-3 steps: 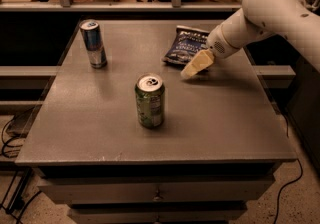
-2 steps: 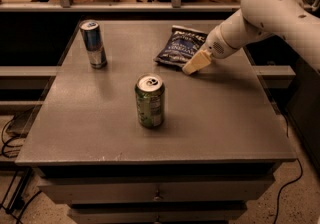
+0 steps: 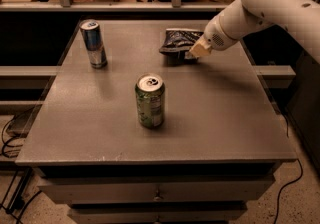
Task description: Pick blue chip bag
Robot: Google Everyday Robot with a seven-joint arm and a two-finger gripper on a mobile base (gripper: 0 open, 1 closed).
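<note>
The blue chip bag (image 3: 179, 42) is a dark navy crinkly bag at the far middle-right of the grey table (image 3: 210, 118). My gripper (image 3: 198, 50) comes in from the right on the white arm (image 3: 270, 3) and is shut on the bag's right near edge. The bag looks bunched and tipped up at that edge, with a shadow under it. Its lettering is not readable here.
A green can (image 3: 150, 101) stands upright in the middle of the table. A slim blue-silver can (image 3: 93, 44) stands at the far left. A railing and shelf run behind the table. Drawers sit below its front edge, and cables lie on the floor at both sides.
My gripper has moved up and away from the table's near side, at the bag's right edge. The bag has bunched up and shifted slightly left and back. The cans have not moved.
</note>
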